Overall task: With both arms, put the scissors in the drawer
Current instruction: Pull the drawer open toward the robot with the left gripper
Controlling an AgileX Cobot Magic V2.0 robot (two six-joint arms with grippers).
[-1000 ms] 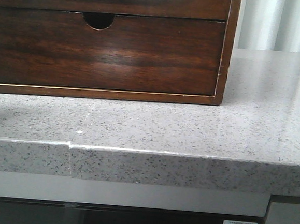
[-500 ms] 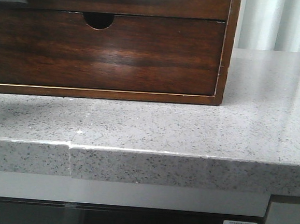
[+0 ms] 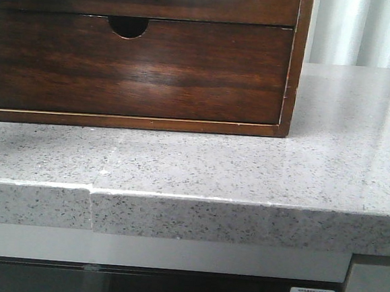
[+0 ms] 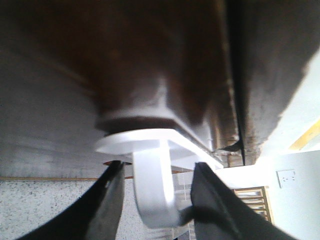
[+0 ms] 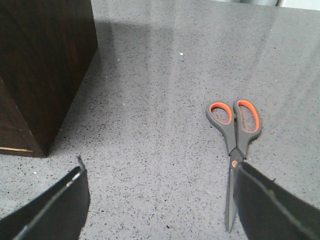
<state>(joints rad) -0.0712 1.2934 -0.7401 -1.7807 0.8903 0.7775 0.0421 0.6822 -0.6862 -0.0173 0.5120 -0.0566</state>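
The drawer [image 3: 159, 1] is the dark brown front at the top edge of the front view, with a pale white strip along its top. In the left wrist view my left gripper [image 4: 159, 169] is open, and its fingers [image 4: 112, 200] straddle a white hook-shaped handle [image 4: 152, 190] on the dark wood without touching it. The scissors [image 5: 236, 130], grey with orange-lined loops and closed blades, lie flat on the counter. My right gripper [image 5: 160, 172] is open and empty above the counter, and its one finger [image 5: 270, 210] covers part of the blades. Only the tip of my left gripper shows in the front view.
A lower drawer front [image 3: 140, 67] with a half-round finger notch sits under the task drawer in the wooden cabinet [image 5: 40, 65]. The cabinet stands on a speckled grey stone counter [image 3: 247, 170]. The counter's front edge runs across the front view.
Shadows at the left of the cabinet and on the counter have shifted slightly. The drawer fronts have not moved.
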